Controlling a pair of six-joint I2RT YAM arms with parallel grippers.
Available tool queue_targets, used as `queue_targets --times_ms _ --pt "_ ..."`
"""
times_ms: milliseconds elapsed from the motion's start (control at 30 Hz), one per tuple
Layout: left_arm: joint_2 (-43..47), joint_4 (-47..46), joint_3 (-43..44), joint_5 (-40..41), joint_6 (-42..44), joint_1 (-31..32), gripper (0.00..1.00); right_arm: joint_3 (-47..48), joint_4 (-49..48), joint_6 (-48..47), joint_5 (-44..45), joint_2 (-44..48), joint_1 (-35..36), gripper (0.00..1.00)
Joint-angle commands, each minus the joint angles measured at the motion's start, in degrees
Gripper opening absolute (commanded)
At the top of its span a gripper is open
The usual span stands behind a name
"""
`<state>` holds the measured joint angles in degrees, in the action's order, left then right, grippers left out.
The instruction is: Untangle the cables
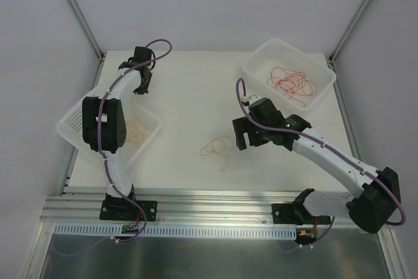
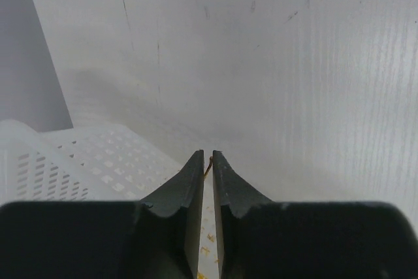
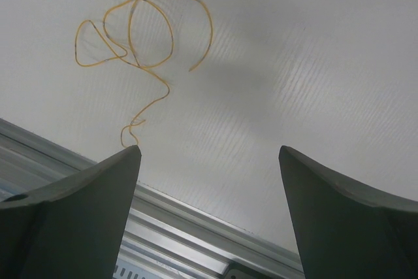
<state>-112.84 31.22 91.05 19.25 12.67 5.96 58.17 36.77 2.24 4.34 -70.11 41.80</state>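
A loose yellow-orange cable (image 1: 217, 147) lies in small loops on the white table near the middle; it also shows in the right wrist view (image 3: 137, 37). My right gripper (image 1: 243, 134) is open and empty just right of it, its tips (image 3: 209, 155) short of the strand's tail. My left gripper (image 1: 142, 85) is at the far left, past the left basket's far corner, with its jaws shut (image 2: 206, 156) on a thin yellow-orange strand (image 2: 209, 163). More yellow-orange cables (image 1: 134, 132) lie in the left basket (image 1: 72, 129). Red-orange cables (image 1: 291, 81) lie in the right basket (image 1: 256, 63).
The left basket's perforated wall (image 2: 78, 155) is just below and left of my left fingers. A metal rail (image 1: 209, 204) runs along the table's near edge and shows in the right wrist view (image 3: 196, 227). Frame posts stand at the back corners.
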Motion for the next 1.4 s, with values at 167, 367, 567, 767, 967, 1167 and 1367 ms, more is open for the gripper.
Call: queue_targets --times_ms 167,367,567,767,967,1167,1367 --pt "3.2 1.7 3.3 4.4 -0.4 0.0 0.00 1.9 0.1 -1.3 1.6 1.2 -0.1 0.94" --pt "11.2 2.7 1.9 10.7 -4.4 -0.1 0.00 3.1 -0.1 -2.0 1.3 0.8 -0.1 0.94" --pt "19.9 3.8 -7.4 10.6 -16.5 -4.5 0.00 3.6 -1.1 -4.0 0.5 0.3 -0.1 0.94" --pt "24.2 3.4 -18.3 0.3 -29.3 -15.5 0.00 2.8 -1.4 -3.1 1.6 0.8 -0.1 0.99" --pt "21.6 1.5 -21.3 -6.9 -32.9 -20.6 0.05 1.4 -2.3 -2.5 1.5 1.8 -0.1 1.00" --pt "20.4 1.1 -20.1 -6.6 -32.6 -22.6 0.44 0.6 -2.2 -0.9 1.3 2.8 -0.2 1.00" --pt "22.0 1.2 -20.0 -7.5 -31.6 -23.9 0.64 0.0 -2.0 -0.5 1.9 3.1 -0.1 1.00"
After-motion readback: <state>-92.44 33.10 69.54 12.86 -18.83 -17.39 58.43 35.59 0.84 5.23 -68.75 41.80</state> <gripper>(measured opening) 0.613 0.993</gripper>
